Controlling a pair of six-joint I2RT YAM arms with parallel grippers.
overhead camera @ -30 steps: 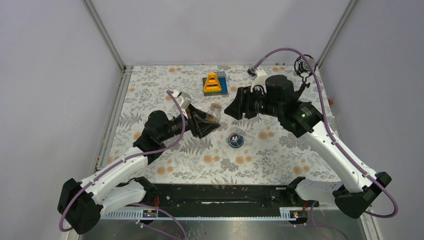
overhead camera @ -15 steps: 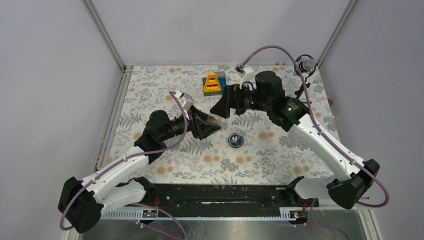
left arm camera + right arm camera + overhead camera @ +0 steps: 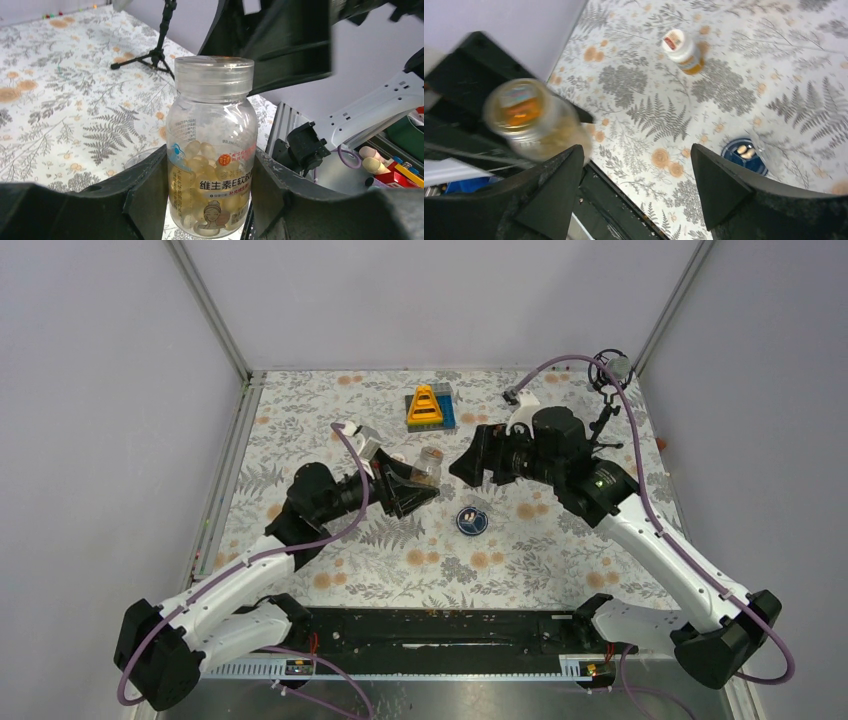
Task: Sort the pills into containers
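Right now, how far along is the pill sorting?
Early, it seems. Done: a couple of pale pills lie in the small round dark-blue dish. In hand: the left gripper clamps a clear plastic bottle of pale yellow capsules, lid apparently on, with the open right gripper beside it. Left: opening that bottle, and the small white-capped amber bottle sitting untouched on the floral cloth.

My left arm (image 3: 238, 575) and right arm (image 3: 672, 545) are smooth white shells joined by bulky black joints, each rising from a black base. A purple cable (image 3: 360, 472) loops along each arm. My left end effector (image 3: 428, 478) and right end effector (image 3: 464, 462) are matte black, with broad wedge-shaped fingers (image 3: 145, 200) of slightly grainy plastic.
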